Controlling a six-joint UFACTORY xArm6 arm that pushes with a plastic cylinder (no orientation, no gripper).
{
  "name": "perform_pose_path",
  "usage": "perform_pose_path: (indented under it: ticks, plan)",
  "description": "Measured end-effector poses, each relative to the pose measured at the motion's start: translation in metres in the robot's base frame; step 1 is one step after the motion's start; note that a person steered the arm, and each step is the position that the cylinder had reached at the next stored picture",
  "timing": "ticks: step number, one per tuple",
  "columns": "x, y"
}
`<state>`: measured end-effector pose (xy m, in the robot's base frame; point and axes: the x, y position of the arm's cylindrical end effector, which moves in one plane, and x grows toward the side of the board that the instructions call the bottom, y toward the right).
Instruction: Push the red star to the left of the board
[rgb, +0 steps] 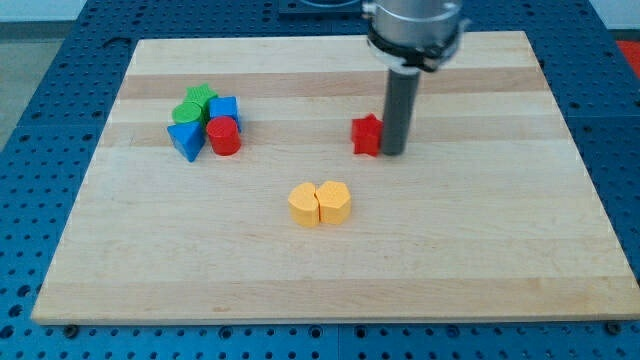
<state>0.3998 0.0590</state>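
Note:
The red star (367, 134) lies near the middle of the wooden board (330, 250), a little toward the view's top. My tip (394, 152) stands right against the star's right side, touching or nearly touching it. The dark rod rises from there to the arm's grey flange at the view's top.
At the view's left a cluster holds a green block (200, 98), a second green block (186, 112), a blue block (225, 108), a blue triangle (186, 141) and a red cylinder (223, 136). Two yellow blocks (306, 204) (335, 202) sit side by side below the star.

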Motion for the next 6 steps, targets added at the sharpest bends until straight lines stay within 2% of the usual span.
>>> perform_pose_path:
  ticks: [2, 3, 4, 5, 6]
  plan:
    - [-0.057, -0.036]
    - [-0.063, -0.028]
    - [-0.058, 0.039]
    - [-0.021, 0.066]
    - [0.014, 0.053]
